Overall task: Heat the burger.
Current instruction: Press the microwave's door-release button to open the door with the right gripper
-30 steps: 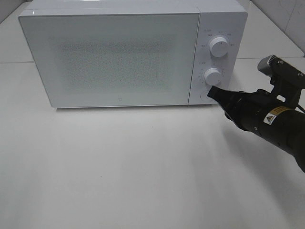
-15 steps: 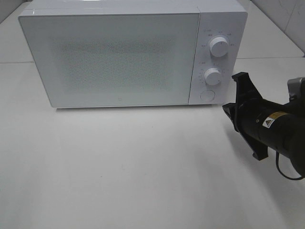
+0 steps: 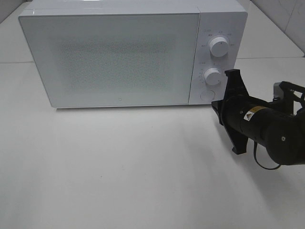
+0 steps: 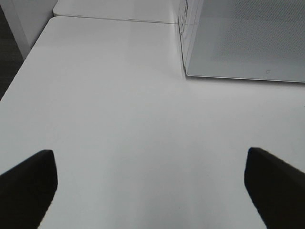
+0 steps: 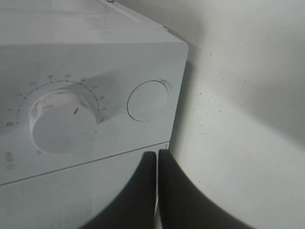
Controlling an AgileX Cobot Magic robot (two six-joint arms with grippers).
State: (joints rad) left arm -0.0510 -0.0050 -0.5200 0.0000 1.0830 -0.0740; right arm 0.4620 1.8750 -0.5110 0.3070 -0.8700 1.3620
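Note:
The burger is out of view. The white microwave (image 3: pixel 114 52) stands at the back of the table with its door closed; it also shows in the left wrist view (image 4: pixel 238 38) and the right wrist view (image 5: pixel 95 47). My right gripper (image 3: pixel 215 105) is shut and empty, its tips (image 5: pixel 157 157) close to the door's edge, just beside the round button (image 3: pixel 206 95) (image 5: pixel 148 100) and the lower knob (image 3: pixel 212 76) (image 5: pixel 62 121). My left gripper (image 4: pixel 150 160) is open and empty over bare table to the left of the microwave; it does not show in the exterior view.
An upper knob (image 3: pixel 218 46) sits above the lower one on the control panel. The white table (image 3: pixel 119 167) stretches in front of the microwave. Its left edge (image 4: pixel 19 71) drops to a dark floor. A tiled wall (image 3: pixel 286 14) is at the back right.
My right gripper was at the round button, pulled back to the right, then came forward again towards the panel with its wrist turned. The microwave door stays closed.

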